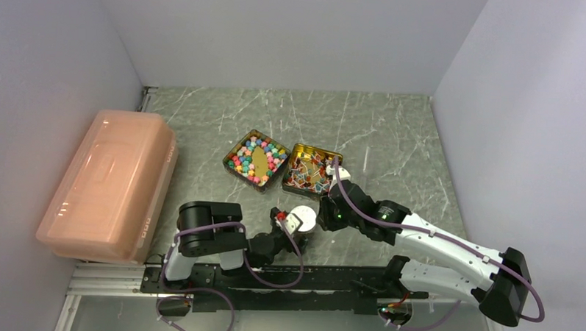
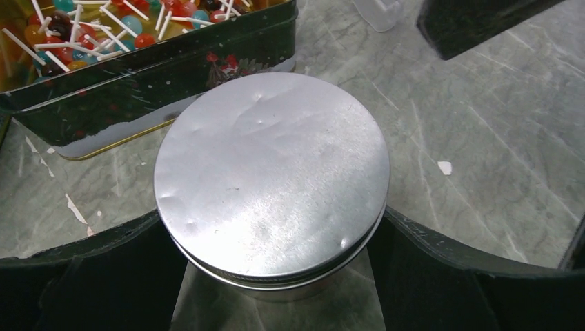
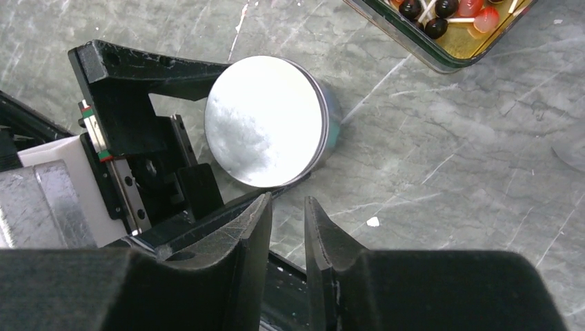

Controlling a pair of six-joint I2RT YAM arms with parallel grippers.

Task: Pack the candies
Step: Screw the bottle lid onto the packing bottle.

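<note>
The candies are kept near the middle of the grey marbled desk, in two square gold tins set askew to its edges. Multicoloured candies fill the left-hand tin. Stick-mounted candies fill the right-hand tin, their white sticks crossed in every direction with no shared axis. Towards the near edge, a small round silver-lidded jar is flanked by the widely spread left tool; whether it is gripped cannot be told. The right tool, parted only narrowly, is held empty just beside the jar.
</note>
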